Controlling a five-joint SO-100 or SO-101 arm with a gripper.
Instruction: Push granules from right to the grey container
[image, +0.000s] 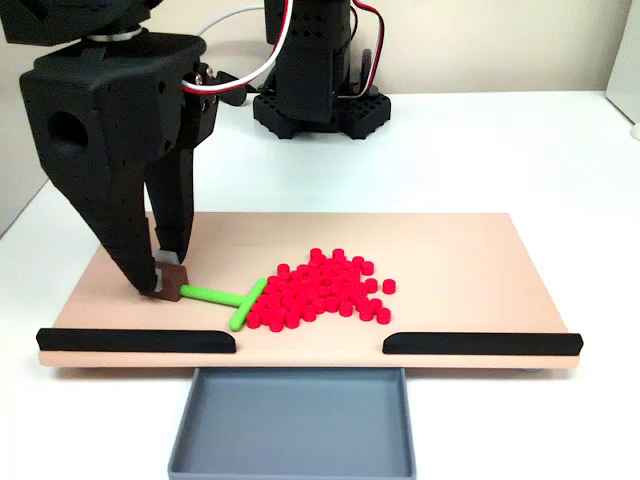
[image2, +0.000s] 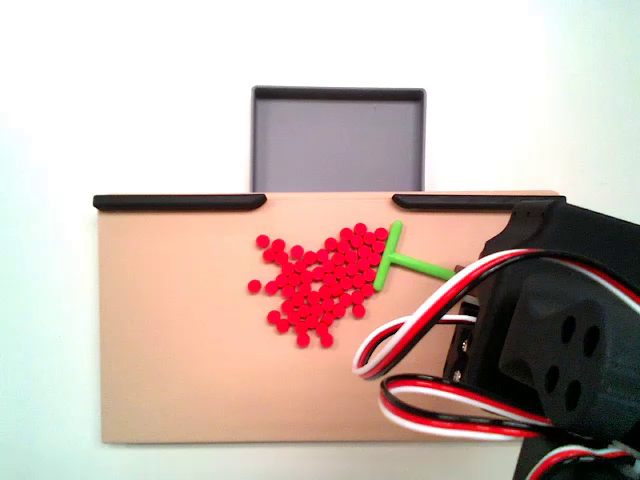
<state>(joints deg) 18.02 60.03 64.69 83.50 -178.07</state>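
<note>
My fingers (image: 168, 285) clamp small brown end of green T-shaped pusher stick (image: 222, 297). Stick's long axis lies along beige board (image: 470, 260); crossbar touches loose pile of tiny red cylindrical granules (image: 325, 290). Shallow blue-grey plastic tray (image: 292, 420) lies below board's front gap, sideways to stick's axis.

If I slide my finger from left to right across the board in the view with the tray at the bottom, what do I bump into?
gripper → green pusher stick → granules
</note>
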